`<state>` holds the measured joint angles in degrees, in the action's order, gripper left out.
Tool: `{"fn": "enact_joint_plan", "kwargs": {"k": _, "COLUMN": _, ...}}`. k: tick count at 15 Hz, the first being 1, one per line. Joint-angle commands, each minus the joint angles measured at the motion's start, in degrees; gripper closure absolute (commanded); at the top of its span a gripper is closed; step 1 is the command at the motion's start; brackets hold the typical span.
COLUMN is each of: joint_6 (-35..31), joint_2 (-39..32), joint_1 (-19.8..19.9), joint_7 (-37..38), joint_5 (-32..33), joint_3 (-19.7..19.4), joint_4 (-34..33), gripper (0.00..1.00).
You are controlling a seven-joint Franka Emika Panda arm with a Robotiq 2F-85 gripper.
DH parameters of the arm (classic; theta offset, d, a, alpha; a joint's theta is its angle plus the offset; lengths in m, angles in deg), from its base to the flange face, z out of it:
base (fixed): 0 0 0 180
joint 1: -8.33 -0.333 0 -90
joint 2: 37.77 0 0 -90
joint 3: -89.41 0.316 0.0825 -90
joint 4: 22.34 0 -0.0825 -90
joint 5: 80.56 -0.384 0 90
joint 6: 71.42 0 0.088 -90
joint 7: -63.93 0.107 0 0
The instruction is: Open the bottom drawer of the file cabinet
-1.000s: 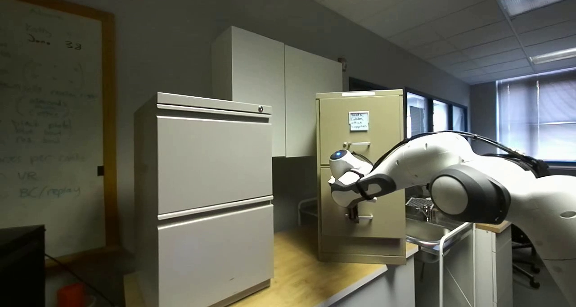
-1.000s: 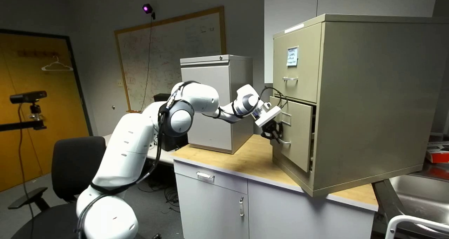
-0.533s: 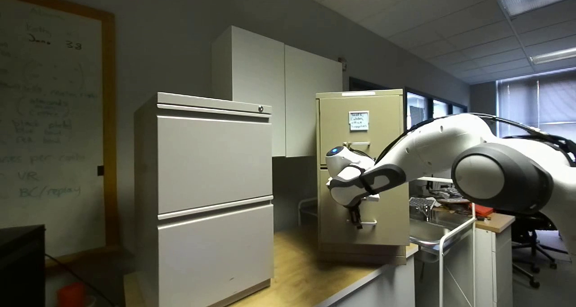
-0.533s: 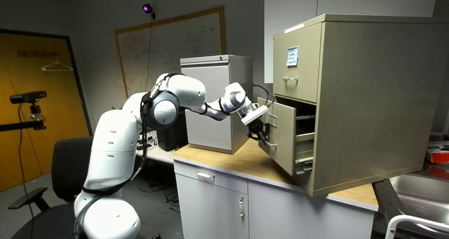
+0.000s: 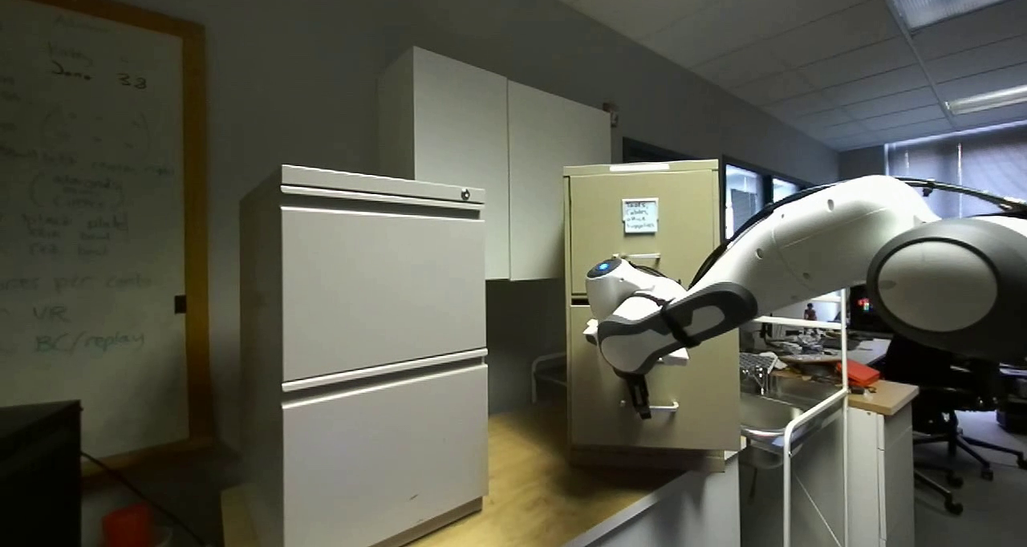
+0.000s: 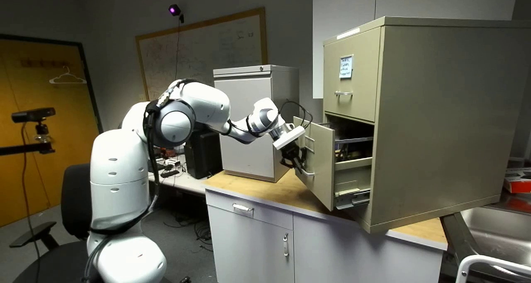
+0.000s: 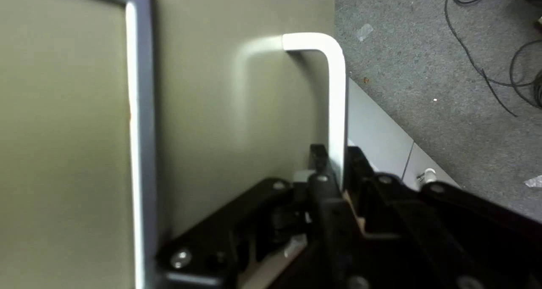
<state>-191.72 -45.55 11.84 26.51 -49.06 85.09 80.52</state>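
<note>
Beige metal vertical file cabinet point(image 6: 439, 121), on wood-topped pale grey counter point(image 6: 257, 185), seen in both exterior views, with front corner right at counter edge. Beige rectangular metal bottom drawer point(image 6: 323, 171): lower of two fronts, out well past cabinet face, with inner side wall and grey metal slide rail point(image 6: 352, 199) exposed in an exterior view. Too dark inside to identify contents.

Black two-finger gripper point(image 7: 336, 159) at bottom drawer, slanted downward. Gripping silver bent-bar handle point(image 7: 337, 90) of that drawer, with jaws closed tight on bar; bright white in wrist view, with fingers point(image 7: 359, 165) on both sides. Can't see far end of handle behind fingers. Grey rectangular metal frame point(image 7: 144, 111) on same front, left of handle in wrist view, cut off at view edge.

Beige metal top drawer point(image 6: 363, 79): flush with cabinet face. Handwritten white paper label point(image 6: 345, 67) on it, above second silver bar handle point(image 6: 343, 93).

White jointed robot arm point(image 6: 118, 158), bent at elbow, extended toward bottom drawer. Pale grey boxy two-drawer cabinet point(image 5: 381, 290) with both fronts closed, on same counter, apart from file cabinet. Wood-framed whiteboard point(image 5: 88, 242) in both exterior views, with mostly faint writing. Stainless steel sink point(image 6: 498, 229) just beside counter. Black office chair point(image 6: 76, 200) behind arm.
</note>
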Motion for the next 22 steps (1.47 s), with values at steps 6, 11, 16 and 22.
{"fn": "enact_joint_plan", "kwargs": {"k": 6, "joint_6": 4.5, "joint_2": 9.3, "joint_1": -1.2, "joint_7": -4.4, "joint_5": -7.2, "joint_3": 2.5, "joint_4": 6.8, "gripper": 0.96}}
{"fn": "enact_joint_plan", "kwargs": {"k": 11, "joint_6": 4.4, "joint_2": 10.3, "joint_1": -1.4, "joint_7": -5.4, "joint_5": -7.8, "joint_3": 2.6, "joint_4": 8.1, "gripper": 0.96}}
{"fn": "enact_joint_plan", "kwargs": {"k": 16, "joint_6": 4.6, "joint_2": 10.9, "joint_1": -1.6, "joint_7": -4.6, "joint_5": -6.9, "joint_3": 2.7, "joint_4": 8.4, "gripper": 0.60}}
{"fn": "enact_joint_plan", "kwargs": {"k": 22, "joint_6": 10.5, "joint_2": 13.5, "joint_1": -2.2, "joint_7": -4.6, "joint_5": -9.5, "joint_3": 2.9, "joint_4": 7.4, "gripper": 0.26}}
